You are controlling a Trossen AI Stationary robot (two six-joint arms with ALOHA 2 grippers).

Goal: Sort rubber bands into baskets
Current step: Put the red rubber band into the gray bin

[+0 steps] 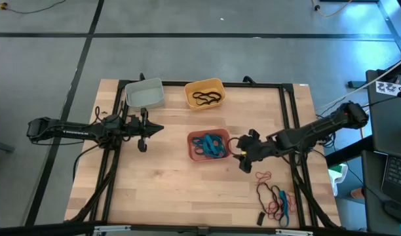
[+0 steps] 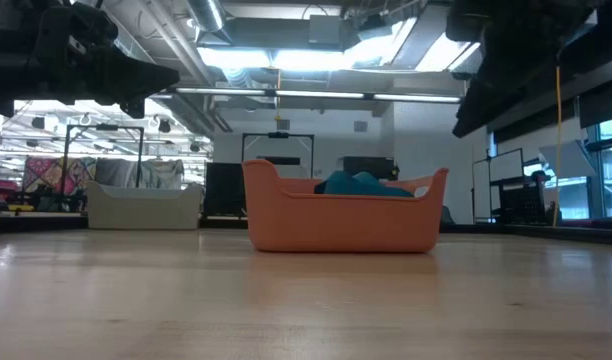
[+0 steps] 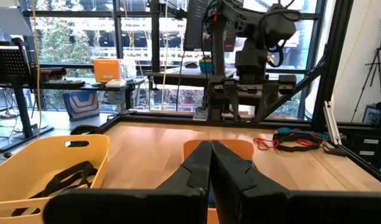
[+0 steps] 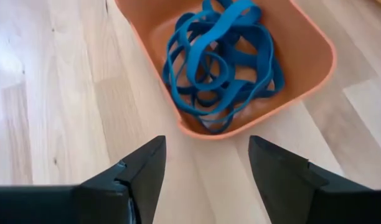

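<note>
The salmon-red basket stands mid-table and holds several blue rubber bands. The yellow-orange basket at the far edge holds black bands. The pale grey-white basket stands to its left. A loose pile of red, blue and black bands lies on the table at the near right. My right gripper hangs open and empty just right of the salmon basket, above the table. My left gripper is shut and empty, left of the salmon basket, pointing toward it.
A black frame runs along the table's edges. Bare wood lies in front of the salmon basket and to its left. A small dark piece lies near the band pile.
</note>
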